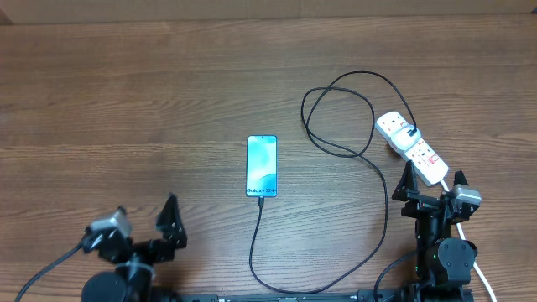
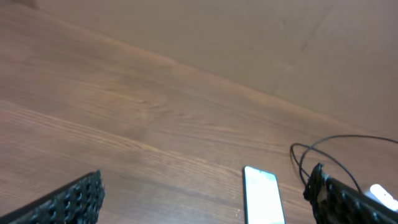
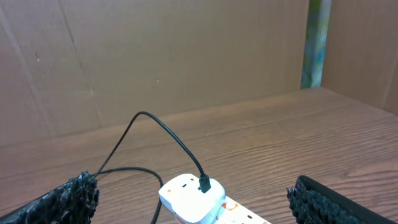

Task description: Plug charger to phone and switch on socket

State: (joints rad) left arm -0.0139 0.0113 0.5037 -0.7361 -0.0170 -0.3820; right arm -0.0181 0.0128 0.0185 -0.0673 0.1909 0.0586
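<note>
The phone (image 1: 262, 165) lies screen up mid-table, and shows again in the left wrist view as the phone (image 2: 264, 196). The black charger cable (image 1: 382, 210) runs from the phone's bottom edge, curves along the front, loops, and ends in a black plug on the white socket (image 1: 411, 144). I cannot tell whether the tip is seated in the phone. My left gripper (image 1: 138, 226) stands open at the front left, well apart from the phone. My right gripper (image 1: 434, 180) is open, its fingers either side of the socket's near end. In the right wrist view, the socket (image 3: 193, 196) lies between the fingers (image 3: 336, 205).
A thick white cord (image 1: 478, 268) leaves the socket past the right arm's base. The charger cable (image 3: 168, 134) loops to the left of the socket. A brown cardboard wall (image 3: 186, 56) stands at the table's far edge. Bare wood lies left of the phone.
</note>
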